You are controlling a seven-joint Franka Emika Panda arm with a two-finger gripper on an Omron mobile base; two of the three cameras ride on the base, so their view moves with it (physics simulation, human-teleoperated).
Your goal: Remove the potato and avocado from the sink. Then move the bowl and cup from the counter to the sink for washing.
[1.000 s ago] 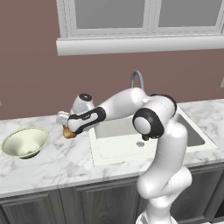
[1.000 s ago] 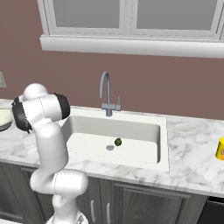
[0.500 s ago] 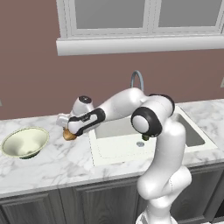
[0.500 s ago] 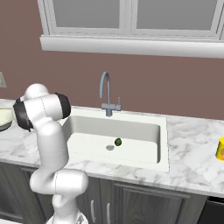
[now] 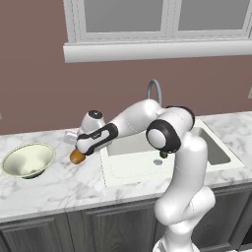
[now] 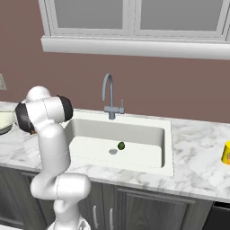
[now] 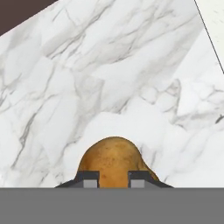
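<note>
A white robot arm reaches toward the left of the left base view, its gripper [image 5: 78,151] low over the white marble counter [image 5: 59,184]. The potato [image 5: 76,156], a small orange-brown lump, sits at the gripper's tip, left of centre in that frame, between the sink [image 5: 147,172] and the bowl [image 5: 28,160]. In the hand view it bulges at bottom centre with the two dark fingertips [image 7: 91,178] right in front of it and marble beyond. Whether the jaws clamp the potato or are letting go cannot be told, nor whether it rests on the counter or hangs just above.

The potato looks firm, fairly light, smooth and rounded, so it could roll; a hold across its widest middle seems safest. The avocado [image 6: 121,145], a small dark green ball low in the centre of the right base view beside the grey drain, is likely similar and slippery, best pinched across its middle. The wide pale bowl at the far left would probably be taken by its rim. The yellow cup [image 6: 226,152] is cut off at the right edge of the right base view.

The arm hides much of the basin in the left base view, and the fingers' contact with the potato is hidden
</note>
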